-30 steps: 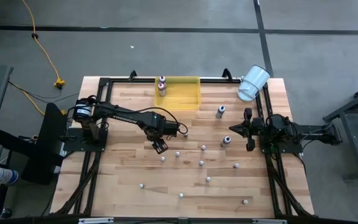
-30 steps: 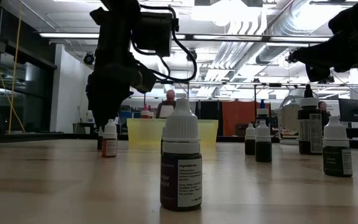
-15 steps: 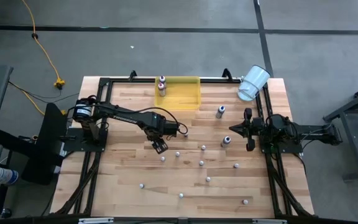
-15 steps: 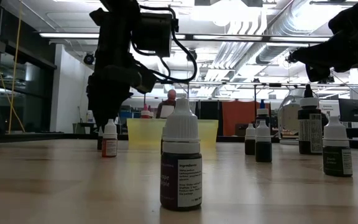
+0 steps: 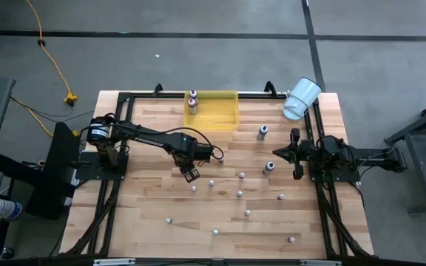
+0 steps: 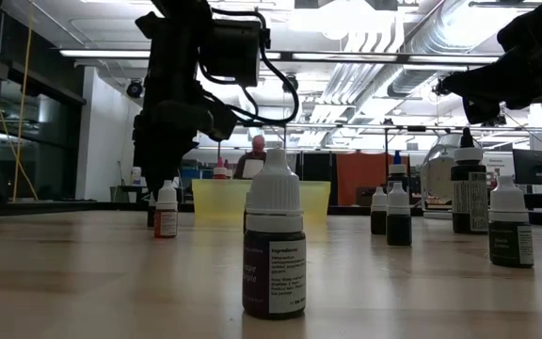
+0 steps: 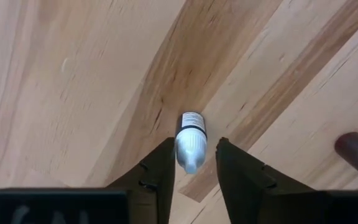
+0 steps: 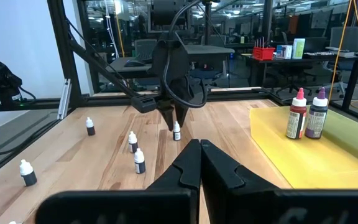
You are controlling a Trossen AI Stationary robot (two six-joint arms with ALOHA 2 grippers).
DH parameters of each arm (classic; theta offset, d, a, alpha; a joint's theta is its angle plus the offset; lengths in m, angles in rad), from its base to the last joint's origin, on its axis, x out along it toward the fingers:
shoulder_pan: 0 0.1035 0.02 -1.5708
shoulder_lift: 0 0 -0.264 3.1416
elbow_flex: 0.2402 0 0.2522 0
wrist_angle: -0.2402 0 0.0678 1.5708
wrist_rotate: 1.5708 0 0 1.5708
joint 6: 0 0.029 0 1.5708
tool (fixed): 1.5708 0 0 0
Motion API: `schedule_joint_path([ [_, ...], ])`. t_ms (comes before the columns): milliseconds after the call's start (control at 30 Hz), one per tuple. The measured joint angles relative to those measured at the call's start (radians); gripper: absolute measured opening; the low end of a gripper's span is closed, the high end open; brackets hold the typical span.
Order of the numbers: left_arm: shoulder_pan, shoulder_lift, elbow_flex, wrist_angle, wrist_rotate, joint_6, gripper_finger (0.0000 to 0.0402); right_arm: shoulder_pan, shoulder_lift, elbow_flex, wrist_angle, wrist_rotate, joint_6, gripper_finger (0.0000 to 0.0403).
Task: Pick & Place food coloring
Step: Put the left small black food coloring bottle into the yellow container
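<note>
- Food coloring bottles (image 5: 239,193) stand all over the wooden desk (image 5: 146,207), most of them in the middle and toward 6 o'clock.
- One small bottle (image 7: 190,139) with a white cap stands just left of the desk's middle, between the left gripper's fingers (image 7: 159,171).
- The left gripper (image 5: 191,174) is down over that bottle. Its fingers are close on each side of the cap, but I cannot tell if they squeeze it yet.
- Two taller bottles (image 8: 307,114), one red and one dark, stand in the yellow tray (image 5: 224,117) at 12 o'clock.
- A white cup (image 5: 300,98) lies on its side near the corner at 1 o'clock.
- The right gripper (image 5: 296,157) waits at 3 o'clock, up off the desk, with its fingers (image 8: 185,168) pressed together and holding nothing.
- Far behind the desk, a person (image 6: 255,158) can be seen in the room.
</note>
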Motion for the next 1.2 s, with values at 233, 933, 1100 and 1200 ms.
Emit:
schedule_joint_path([
  [233, 0.000, 0.000, 0.000, 0.000, 0.000, 0.000, 0.0078, 0.000, 0.000, 0.000, 0.000, 0.000, 0.000, 0.0000],
  [933, 0.000, 0.002, 0.111, -0.114, 0.045, 0.027, 0.0045, 0.000, 0.000, 0.000, 0.000, 0.000, 0.000, 0.0000],
  [1100, 0.012, 0.002, 0.211, -0.189, 0.026, 0.034, 0.0045, 0.000, 0.000, 0.000, 0.000, 0.000, 0.000, 0.0000],
  [1200, 0.026, 0.002, 0.274, -0.228, 0.022, 0.046, 0.0045, 0.000, 0.000, 0.000, 0.000, 0.000, 0.000, 0.0000],
])
